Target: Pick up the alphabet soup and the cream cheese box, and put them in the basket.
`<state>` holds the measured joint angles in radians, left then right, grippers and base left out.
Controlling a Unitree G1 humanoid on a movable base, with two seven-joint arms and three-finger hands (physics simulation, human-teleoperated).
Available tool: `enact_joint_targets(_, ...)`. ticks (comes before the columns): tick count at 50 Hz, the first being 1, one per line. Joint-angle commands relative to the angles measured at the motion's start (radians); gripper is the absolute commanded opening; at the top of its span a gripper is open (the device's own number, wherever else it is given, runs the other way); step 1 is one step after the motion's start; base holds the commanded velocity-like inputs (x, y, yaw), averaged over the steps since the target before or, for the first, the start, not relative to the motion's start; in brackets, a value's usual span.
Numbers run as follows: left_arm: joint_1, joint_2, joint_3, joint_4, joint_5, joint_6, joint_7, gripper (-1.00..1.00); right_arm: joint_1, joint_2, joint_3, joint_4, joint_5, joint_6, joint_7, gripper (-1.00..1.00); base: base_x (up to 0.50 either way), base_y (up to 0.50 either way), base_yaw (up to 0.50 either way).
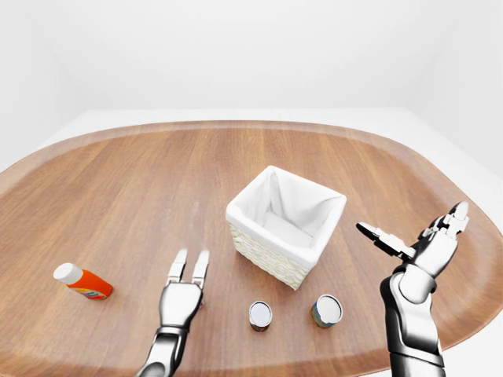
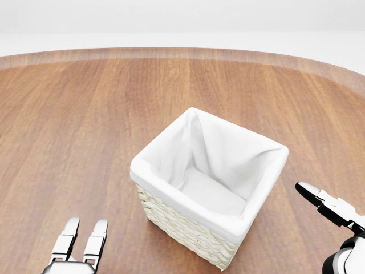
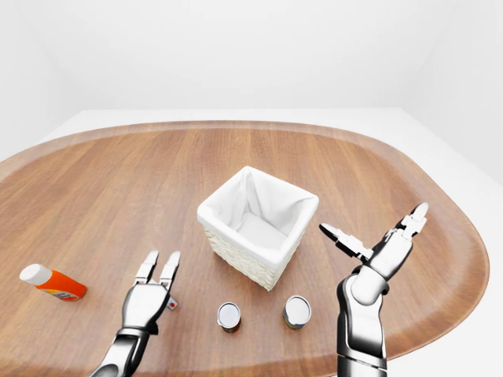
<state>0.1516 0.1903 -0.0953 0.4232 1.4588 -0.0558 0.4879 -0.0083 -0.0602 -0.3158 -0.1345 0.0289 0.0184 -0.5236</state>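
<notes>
While both hands hang open and empty | left hand [image 1: 182, 297] over table, right hand [image 1: 424, 245] raised | basket [image 1: 285, 224] empty | you reach the cream cheese box next.

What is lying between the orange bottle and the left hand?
Only bare wooden table, in the left-eye view, between the orange bottle and the open left hand.

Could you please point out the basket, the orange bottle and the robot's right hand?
basket [image 1: 259, 210]: left-eye view, white liner rim.
orange bottle [image 1: 88, 283]: left-eye view, orange body.
right hand [image 1: 427, 249]: left-eye view, palm.
</notes>
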Motion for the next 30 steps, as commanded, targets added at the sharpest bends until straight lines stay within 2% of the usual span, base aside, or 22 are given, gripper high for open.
enact_joint_targets(1,-0.092,0.007,-0.038,0.214,-0.011,0.026,0.036,1.0,0.001,0.001,0.001,-0.006,-0.001,0.005,0.0,1.0,0.0,0.0,0.0)
enact_joint_targets(3,-0.098,0.009,-0.041,0.224,-0.016,0.027,0.036,1.0,0.0,0.001,0.001,0.003,-0.002,-0.003,0.0,1.0,0.0,0.0,0.0)
enact_joint_targets(6,-0.11,0.013,-0.042,0.246,-0.022,0.028,0.036,1.0,0.001,0.001,0.002,-0.005,-0.003,0.005,0.0,1.0,0.0,0.0,0.0)
enact_joint_targets(9,-0.126,0.012,-0.048,0.287,-0.024,0.034,0.036,1.0,-0.004,-0.001,0.002,0.015,-0.004,-0.009,0.0,1.0,0.0,0.0,0.0)
enact_joint_targets(13,-0.155,0.01,-0.058,0.353,-0.026,0.036,0.036,1.0,-0.002,-0.001,0.002,0.01,-0.002,-0.004,0.0,1.0,0.0,0.0,0.0)
enact_joint_targets(14,-0.158,0.011,-0.061,0.354,-0.021,0.045,0.036,1.0,-0.004,-0.002,0.002,0.018,-0.002,-0.01,0.0,1.0,0.0,0.0,0.0)
enact_joint_targets(21,-0.18,0.013,-0.066,0.409,-0.034,0.04,0.036,1.0,-0.001,-0.001,0.001,0.001,0.001,0.003,0.0,1.0,0.0,0.0,0.0)
enact_joint_targets(30,-0.23,0.015,-0.075,0.542,-0.062,0.033,0.036,1.0,-0.003,-0.001,0.003,0.012,-0.003,-0.004,0.0,1.0,0.0,0.0,0.0)
